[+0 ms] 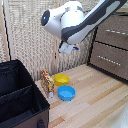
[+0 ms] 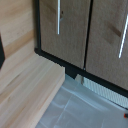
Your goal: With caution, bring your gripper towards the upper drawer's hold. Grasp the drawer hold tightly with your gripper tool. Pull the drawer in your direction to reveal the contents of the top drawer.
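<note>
In the exterior view my gripper hangs from the bulky white arm above the wooden table top, well to the left of the dark brown dresser and touching nothing. Its fingers are too small to tell if they are open or shut. The upper drawer carries the drawer hold, a slim silver bar, with the lower drawer beneath it. The wrist view shows two brown drawer fronts with silver bars; I cannot tell which is the upper one. No fingers show there.
A black open box stands at the exterior view's left. A patterned orange carton, a yellow bowl and a blue bowl sit on the wooden table top. A woven screen backs the scene.
</note>
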### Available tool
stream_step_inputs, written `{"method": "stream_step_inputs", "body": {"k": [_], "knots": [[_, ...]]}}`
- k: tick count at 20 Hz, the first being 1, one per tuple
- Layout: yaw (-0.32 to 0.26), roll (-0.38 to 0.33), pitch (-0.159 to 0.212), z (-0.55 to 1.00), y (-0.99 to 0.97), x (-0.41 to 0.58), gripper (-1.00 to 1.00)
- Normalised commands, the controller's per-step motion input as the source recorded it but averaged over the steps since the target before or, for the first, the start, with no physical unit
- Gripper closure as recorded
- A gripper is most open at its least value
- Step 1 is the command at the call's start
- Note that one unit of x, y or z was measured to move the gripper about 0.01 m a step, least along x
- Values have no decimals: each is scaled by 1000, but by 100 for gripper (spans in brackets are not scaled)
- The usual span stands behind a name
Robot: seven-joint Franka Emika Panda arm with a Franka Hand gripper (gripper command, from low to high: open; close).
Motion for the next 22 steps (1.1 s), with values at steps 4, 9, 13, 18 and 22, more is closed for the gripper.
{"method": "stream_step_inputs", "body": {"k": [4, 9, 13, 18, 22], "knots": [[47, -87, -99, 152, -897, -81, -100], [48, -122, -84, 150, -866, -18, -100], [27, -206, -54, 103, -756, -35, -100], [9, -240, -6, 70, -619, -10, -100], [17, -235, 0, 4, -590, -1, -100]]}}
